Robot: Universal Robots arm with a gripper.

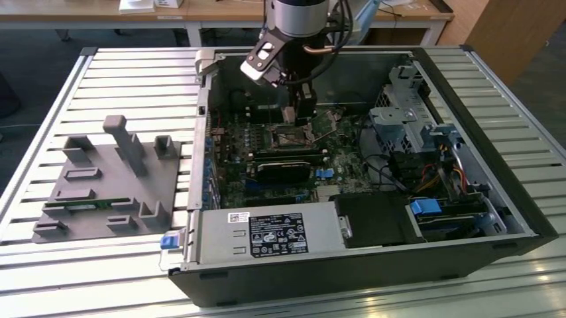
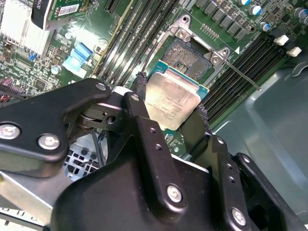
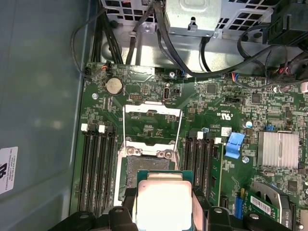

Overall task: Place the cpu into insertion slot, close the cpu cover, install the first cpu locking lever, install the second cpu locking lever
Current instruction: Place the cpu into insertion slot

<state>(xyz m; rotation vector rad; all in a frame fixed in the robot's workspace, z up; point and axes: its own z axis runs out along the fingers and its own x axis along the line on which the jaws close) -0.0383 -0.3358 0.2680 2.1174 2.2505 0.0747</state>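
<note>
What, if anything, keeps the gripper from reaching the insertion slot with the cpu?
Probably nothing; yes, it looks reachable. The gripper, shut on the cpu, hangs near the insertion slot, whose dark centre lies uncovered with nothing between.

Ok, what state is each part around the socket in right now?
cpu: held by the gripper, not seated in the slot.
gripper: shut on the cpu.
slot: uncovered, empty.
cover: raised, open.
lever: unlatched, angled away from the slot.
</note>
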